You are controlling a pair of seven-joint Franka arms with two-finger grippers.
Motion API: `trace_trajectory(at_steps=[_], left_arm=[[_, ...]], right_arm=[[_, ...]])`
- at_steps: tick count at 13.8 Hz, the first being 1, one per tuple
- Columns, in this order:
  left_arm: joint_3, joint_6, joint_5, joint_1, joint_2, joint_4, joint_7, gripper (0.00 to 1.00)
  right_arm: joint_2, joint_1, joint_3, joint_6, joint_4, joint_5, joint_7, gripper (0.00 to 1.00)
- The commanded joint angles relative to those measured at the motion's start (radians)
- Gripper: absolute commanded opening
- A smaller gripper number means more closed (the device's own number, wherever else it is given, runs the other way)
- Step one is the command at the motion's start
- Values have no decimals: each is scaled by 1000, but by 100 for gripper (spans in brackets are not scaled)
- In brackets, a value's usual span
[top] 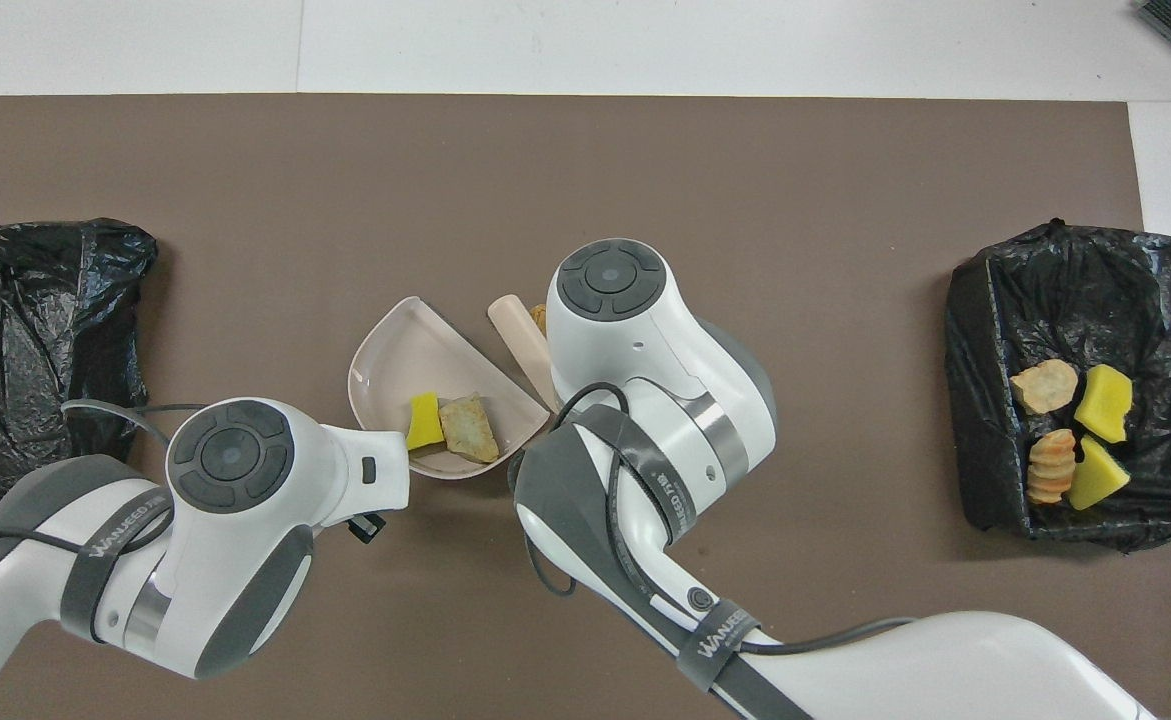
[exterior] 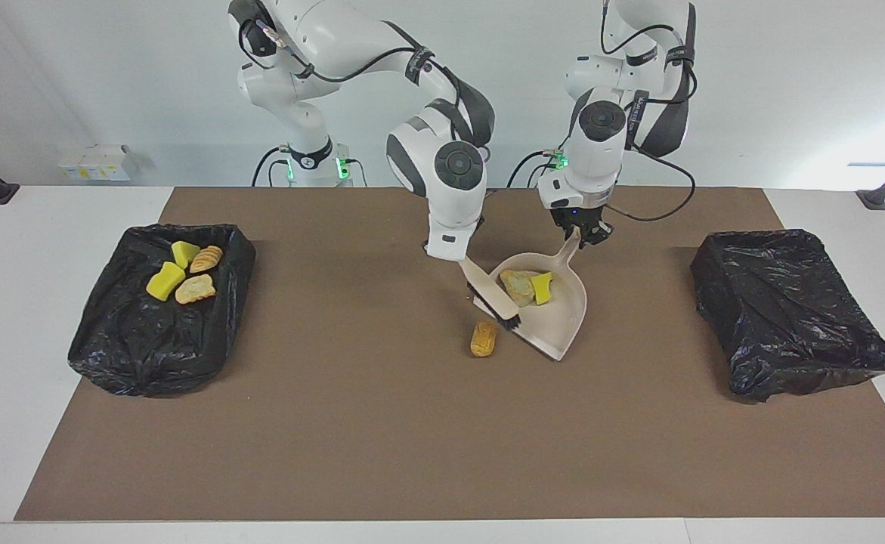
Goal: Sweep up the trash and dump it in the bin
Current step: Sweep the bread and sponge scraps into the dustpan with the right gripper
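My left gripper (exterior: pixel 580 231) is shut on the handle of the beige dustpan (exterior: pixel 563 317), whose lip rests on the brown mat. In the pan lie two pieces of trash, a tan lump (exterior: pixel 518 285) and a yellow sponge chunk (exterior: pixel 542 287); from overhead the sponge (top: pixel 423 421) and the lump (top: pixel 469 428) sit next to the pan's handle end. My right gripper (exterior: pixel 460 260) is shut on the beige brush (exterior: pixel 487 293), whose black bristles (exterior: pixel 508 317) hang at the pan's lip. An orange bread lump (exterior: pixel 484 338) lies on the mat just outside the lip.
A black-lined bin (exterior: pixel 109 340) at the right arm's end of the table holds several trash pieces, yellow sponges and bread lumps (top: pixel 1073 428). A second black-lined bin (exterior: pixel 790 310) sits at the left arm's end. The mat (exterior: pixel 412 438) ends at white table edges.
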Motion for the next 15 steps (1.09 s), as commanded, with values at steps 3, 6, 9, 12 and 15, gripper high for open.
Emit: trace_trajectory(at_steps=[3, 6, 9, 12, 15], left_arm=[[6, 102, 0, -8, 19, -37, -12, 0], [6, 119, 0, -11, 35, -44, -18, 0], [6, 119, -1, -11, 35, -44, -18, 0], [6, 114, -1, -11, 35, -44, -20, 0], [6, 114, -1, -11, 35, -41, -20, 0]], right_arm=[[15, -61, 6, 48, -14, -89, 28, 0], [60, -70, 7, 105, -13, -126, 28, 0], [106, -55, 10, 107, 27, -184, 28, 0], [101, -40, 13, 93, 9, -187, 28, 0], [75, -10, 47, 101, -37, -157, 24, 0]])
